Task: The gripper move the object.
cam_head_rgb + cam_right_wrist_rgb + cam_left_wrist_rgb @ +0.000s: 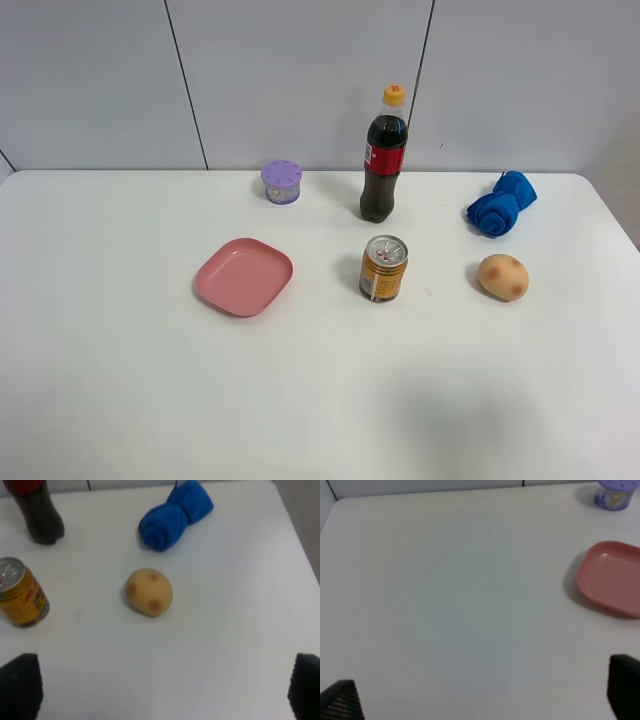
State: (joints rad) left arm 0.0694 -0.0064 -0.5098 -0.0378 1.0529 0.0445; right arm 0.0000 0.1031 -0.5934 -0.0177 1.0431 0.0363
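The cola bottle (384,160) stands upright at the back middle of the white table, with a red label and an orange-yellow cap. Its dark lower part shows in the right wrist view (39,511). Neither arm shows in the exterior view. My left gripper (482,695) is open and empty over bare table, far from the bottle, its dark fingertips (340,702) wide apart. My right gripper (162,687) is open and empty, with its fingertips (20,687) wide apart. It is on the near side of the potato, well short of the bottle.
A gold drink can (383,268) stands in front of the bottle. A pink plate (243,276) lies left of the can, and a purple tub (282,182) sits behind it. A blue rolled cloth (500,204) and a potato (502,277) lie at the right.
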